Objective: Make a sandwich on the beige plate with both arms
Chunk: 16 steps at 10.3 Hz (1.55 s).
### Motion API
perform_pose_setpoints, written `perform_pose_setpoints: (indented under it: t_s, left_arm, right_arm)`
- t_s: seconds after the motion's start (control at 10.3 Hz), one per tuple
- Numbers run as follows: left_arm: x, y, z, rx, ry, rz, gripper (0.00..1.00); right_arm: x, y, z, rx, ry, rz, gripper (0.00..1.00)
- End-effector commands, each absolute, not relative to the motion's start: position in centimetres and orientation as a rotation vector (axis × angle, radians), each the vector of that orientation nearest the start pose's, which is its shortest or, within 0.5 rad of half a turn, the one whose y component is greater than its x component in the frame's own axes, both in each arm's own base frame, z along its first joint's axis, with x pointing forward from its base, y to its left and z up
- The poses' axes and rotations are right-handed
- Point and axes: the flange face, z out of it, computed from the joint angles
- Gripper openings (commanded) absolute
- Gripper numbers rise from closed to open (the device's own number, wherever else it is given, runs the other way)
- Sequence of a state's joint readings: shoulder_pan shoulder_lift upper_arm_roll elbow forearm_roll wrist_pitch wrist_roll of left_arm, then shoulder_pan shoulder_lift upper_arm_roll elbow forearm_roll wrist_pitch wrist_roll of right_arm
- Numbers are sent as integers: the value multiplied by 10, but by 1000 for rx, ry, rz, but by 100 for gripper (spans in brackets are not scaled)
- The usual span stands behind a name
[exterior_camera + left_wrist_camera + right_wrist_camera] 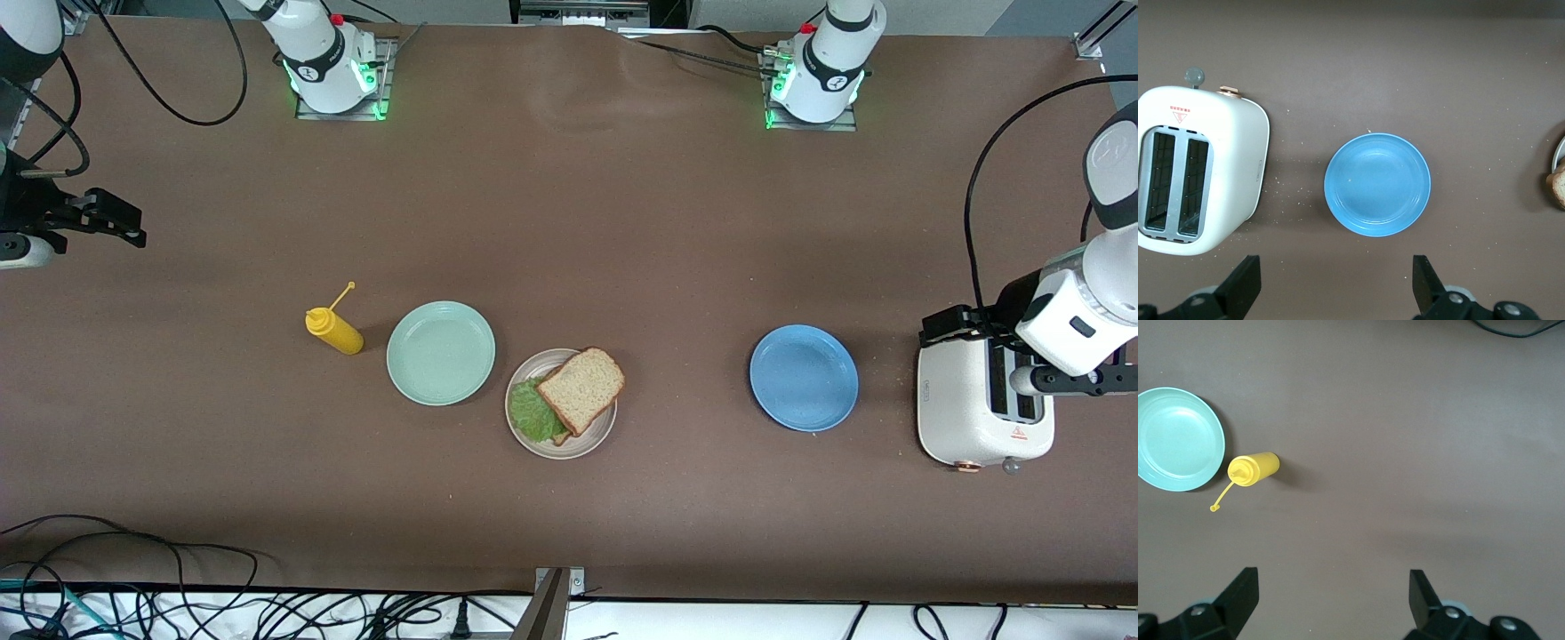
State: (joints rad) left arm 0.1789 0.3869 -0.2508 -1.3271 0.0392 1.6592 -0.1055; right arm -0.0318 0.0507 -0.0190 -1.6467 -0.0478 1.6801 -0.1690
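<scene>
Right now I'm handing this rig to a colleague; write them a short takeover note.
Left gripper: open, empty, up over the toaster.
Right gripper: open, empty, waiting at the right arm's end of the table.
Sandwich: bread, lettuce, bread, on the beige plate, between the mint-green plate and blue plate.
Done: sandwich looks assembled; top slice sits askew.
Left: apparently nothing.
</scene>
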Motion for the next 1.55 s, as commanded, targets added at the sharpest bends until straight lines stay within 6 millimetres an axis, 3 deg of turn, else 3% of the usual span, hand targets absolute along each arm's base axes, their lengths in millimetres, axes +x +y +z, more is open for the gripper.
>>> perform_pose_setpoints:
  t_s: [0.0,0.19,0.39,0.58,0.97,1.16,1.35,1.45]
  left_arm:
    - [675,-7,488,-3183,-42,101,100]
    - [684,-10,460,-3191,7,121,100]
    - [682,2,464,-3179,97,122,99]
    - [678,20,484,-3181,108,70,100]
    - [678,6,502,-3178,-64,15,100]
    - [679,3,502,-3184,-61,13,100]
    - [678,-15,510,-3181,-45,-13,100]
    - [676,1,525,-3264,-159,-81,99]
  right_arm:
    - [578,-33,575,-3194,-199,30,100]
    - [578,-34,575,-3192,-204,30,100]
    - [578,-34,575,-3192,-204,32,100]
    - [577,-34,573,-3191,-203,44,100]
    - [577,-34,574,-3192,-201,37,100]
    - [577,-34,574,-3192,-191,39,100]
    - [578,-33,574,-3190,-191,34,100]
    - [575,-31,576,-3172,-191,28,100]
